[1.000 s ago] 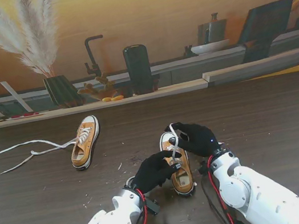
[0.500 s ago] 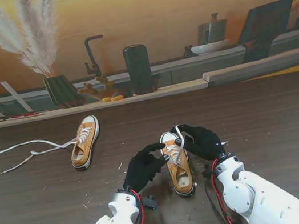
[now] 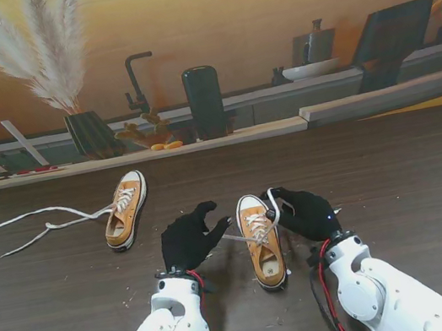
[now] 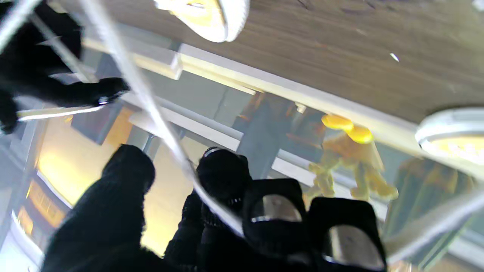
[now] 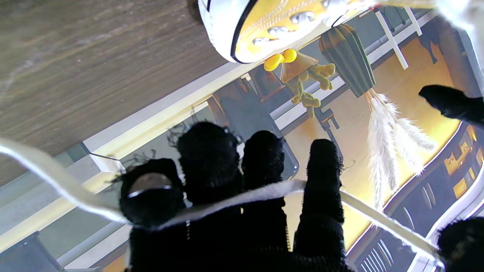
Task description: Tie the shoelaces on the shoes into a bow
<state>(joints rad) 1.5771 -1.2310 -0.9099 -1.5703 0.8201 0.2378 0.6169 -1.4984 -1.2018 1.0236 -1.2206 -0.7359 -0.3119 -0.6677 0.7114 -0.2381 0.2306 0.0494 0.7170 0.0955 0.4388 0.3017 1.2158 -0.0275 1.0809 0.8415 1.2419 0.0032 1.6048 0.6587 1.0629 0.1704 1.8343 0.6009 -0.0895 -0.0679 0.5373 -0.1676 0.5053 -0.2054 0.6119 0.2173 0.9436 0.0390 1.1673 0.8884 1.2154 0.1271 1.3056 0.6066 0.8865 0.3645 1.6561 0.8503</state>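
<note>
A mustard-yellow sneaker (image 3: 262, 244) stands near me, toe pointing away, with white laces. My left hand (image 3: 187, 238) is beside its left flank, and one lace end (image 3: 235, 237) runs taut from the eyelets to it. In the left wrist view that lace (image 4: 151, 109) passes between the gloved fingers (image 4: 223, 177). My right hand (image 3: 305, 212) sits at the shoe's right flank with the other lace end (image 3: 272, 203) looped up to it. In the right wrist view this lace (image 5: 242, 198) lies across the fingers (image 5: 321, 177), and the toe cap (image 5: 264, 30) is close.
A second yellow sneaker (image 3: 126, 208) lies farther away to the left, its loose laces (image 3: 43, 223) trailing leftwards over the dark wooden table (image 3: 393, 169). Beyond the table's far edge a shelf carries a vase of pampas grass (image 3: 91, 133) and a black cylinder (image 3: 204, 100).
My left hand has drawn leftwards off the shoe, pulling its lace out sideways. The right hand has shifted slightly right and nearer, keeping its lace. The shoe has hardly moved.
</note>
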